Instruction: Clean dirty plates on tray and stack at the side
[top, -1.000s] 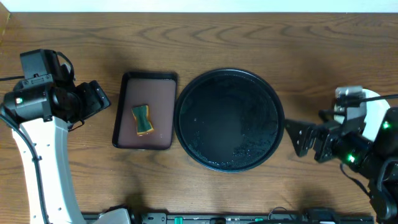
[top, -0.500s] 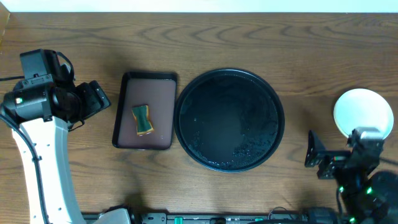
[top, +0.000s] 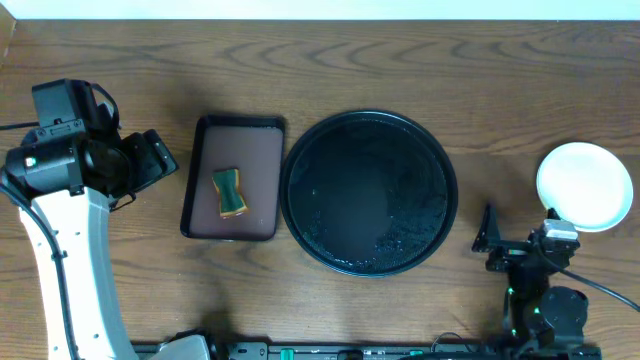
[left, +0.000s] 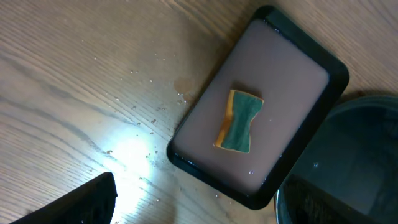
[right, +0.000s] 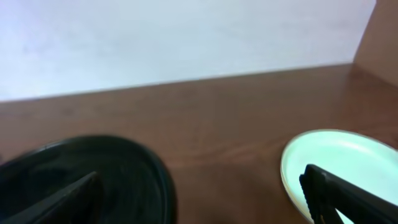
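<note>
The large round black tray (top: 368, 192) sits mid-table with no plate on it; water drops show on its surface. It also shows in the left wrist view (left: 348, 162) and the right wrist view (right: 93, 168). A pale mint plate (top: 585, 186) lies on the table to the tray's right, clean on top; I cannot tell whether others lie under it. It shows in the right wrist view (right: 336, 162). My right gripper (top: 490, 240) (right: 199, 202) is open and empty, low at the front right. My left gripper (top: 160, 160) (left: 199, 214) is open and empty, left of the brown tray.
A dark-brown rectangular tray (top: 255, 150) (left: 280, 62) stands left of the black tray with a green-and-yellow sponge (top: 230, 193) (left: 239, 121) in it. Water drops lie on the wood beside it. A white wall runs along the table's far edge.
My right arm has drawn back from over the plate toward the table's front edge, leaving the plate in full view. The left arm has not moved.
</note>
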